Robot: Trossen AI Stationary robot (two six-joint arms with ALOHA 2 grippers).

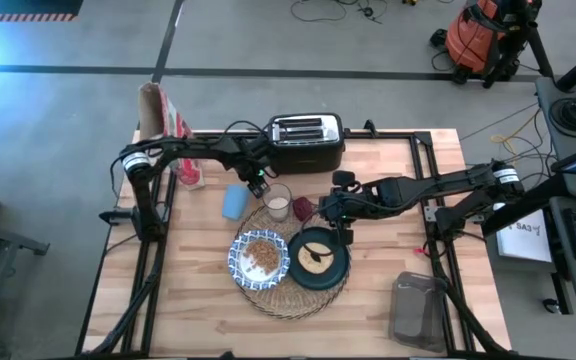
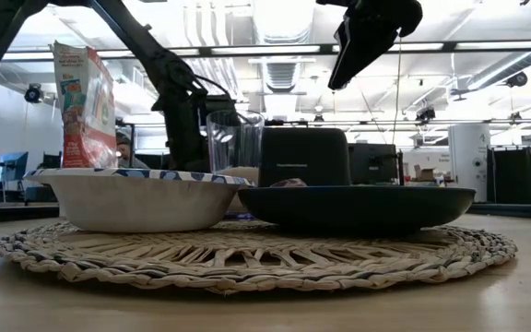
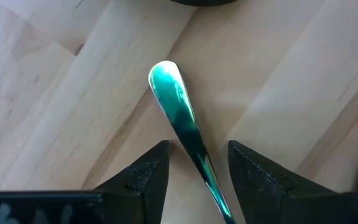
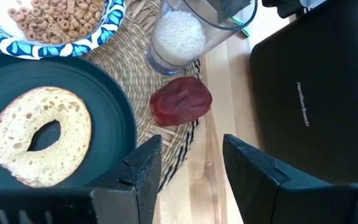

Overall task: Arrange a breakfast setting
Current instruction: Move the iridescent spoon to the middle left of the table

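Placemat [image 2: 247,254]: round woven straw mat, nearest the camera in the low view, lower centre of the frame; centre of the counter [image 1: 208,300] in the high view.
Bowl [image 1: 259,258]: blue-and-white, holds cereal, left half of the placemat.
Plate [image 1: 318,258]: dark teal, right half of the placemat, just beside the bowl, with a bagel [image 4: 39,134] on it.
Glass [image 1: 277,201]: clear, white contents, at the placemat's upper edge.
Red item [image 4: 180,101]: small, dark red, on the placemat's edge between glass and plate.
Spoon [image 3: 182,121]: shiny, between the left claw's open fingers, above bare wood.
Left claw [image 1: 258,184]: upper centre of the high view, between blue cup [image 1: 234,201] and glass, closing on the spoon.
Right claw [image 1: 342,236]: spread, empty, over the plate's upper right rim.
Toaster [image 1: 306,140]: black and silver, upper centre.
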